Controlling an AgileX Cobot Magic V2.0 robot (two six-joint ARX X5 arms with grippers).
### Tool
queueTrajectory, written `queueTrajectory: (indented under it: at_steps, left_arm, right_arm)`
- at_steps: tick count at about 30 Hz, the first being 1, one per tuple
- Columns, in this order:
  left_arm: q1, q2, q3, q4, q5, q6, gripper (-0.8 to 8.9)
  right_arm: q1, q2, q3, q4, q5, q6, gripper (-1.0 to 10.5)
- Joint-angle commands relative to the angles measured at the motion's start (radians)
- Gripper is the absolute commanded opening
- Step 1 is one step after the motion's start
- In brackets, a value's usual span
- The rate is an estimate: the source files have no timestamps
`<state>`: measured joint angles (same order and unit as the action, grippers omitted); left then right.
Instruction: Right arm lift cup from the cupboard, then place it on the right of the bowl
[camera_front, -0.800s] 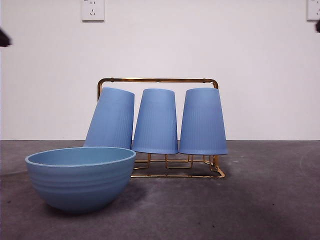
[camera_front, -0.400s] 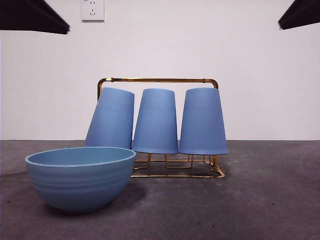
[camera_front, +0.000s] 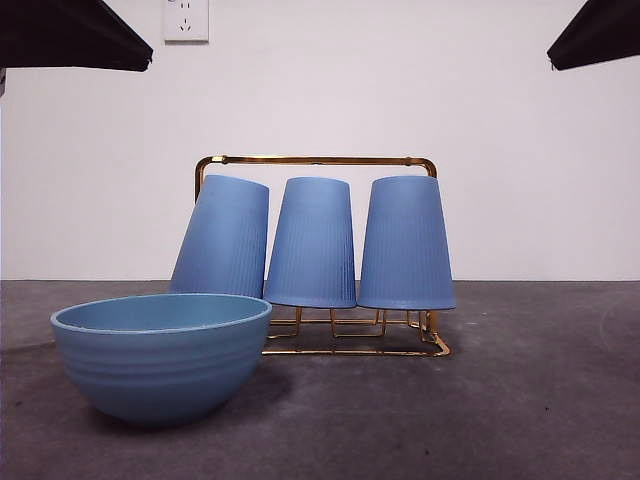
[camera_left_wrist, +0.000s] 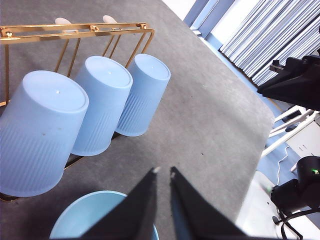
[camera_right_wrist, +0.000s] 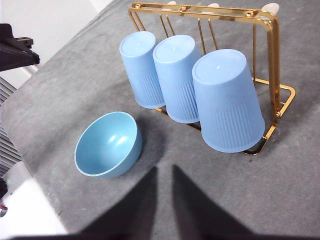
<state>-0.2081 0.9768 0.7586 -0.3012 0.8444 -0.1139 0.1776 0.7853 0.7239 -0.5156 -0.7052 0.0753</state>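
Three ribbed blue cups hang upside down on the gold wire cupboard (camera_front: 315, 160): a tilted left cup (camera_front: 225, 240), a middle cup (camera_front: 312, 243) and a right cup (camera_front: 405, 243). The light-blue bowl (camera_front: 160, 365) stands in front of the rack's left end. My right gripper (camera_right_wrist: 164, 169) is shut and empty, high above the table. The right cup (camera_right_wrist: 227, 102) is the nearest to it, and the bowl (camera_right_wrist: 107, 145) and cupboard (camera_right_wrist: 272, 60) also show there. In the front view it is a black tip at the top right (camera_front: 598, 32). My left gripper (camera_left_wrist: 164, 172) is shut, high over the bowl (camera_left_wrist: 95, 217).
The grey table top (camera_front: 470, 420) stretches from the bowl to the right, in front of the rack. A wall socket (camera_front: 186, 20) sits on the white wall behind. The table's edge (camera_left_wrist: 260, 150) and the other arm (camera_left_wrist: 295, 80) show in the left wrist view.
Both arms have come into the front view's top corners, from small tips to large dark shapes. The cups, rack and bowl have not moved.
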Motion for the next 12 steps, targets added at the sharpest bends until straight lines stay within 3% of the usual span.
queueTrajectory:
  at_steps: [1,4,6,12]
  left_arm:
    - [-0.005,0.007,0.020,0.008,0.010,0.024,2.10]
    - [-0.005,0.007,0.020,0.008,0.010,0.023,4.35]
    - [-0.006,0.007,0.020,0.008,0.010,0.021,5.31]
    - [-0.014,0.007,0.020,0.008,0.010,0.019,5.55]
  right_arm:
    - [0.005,0.004,0.013,0.007,0.001,-0.008,2.7]
    - [0.005,0.004,0.013,0.007,0.001,-0.005,4.3]
    - [0.005,0.004,0.013,0.005,-0.002,0.009,4.7]
    - [0.005,0.024,0.019,-0.007,-0.003,0.098,5.2]
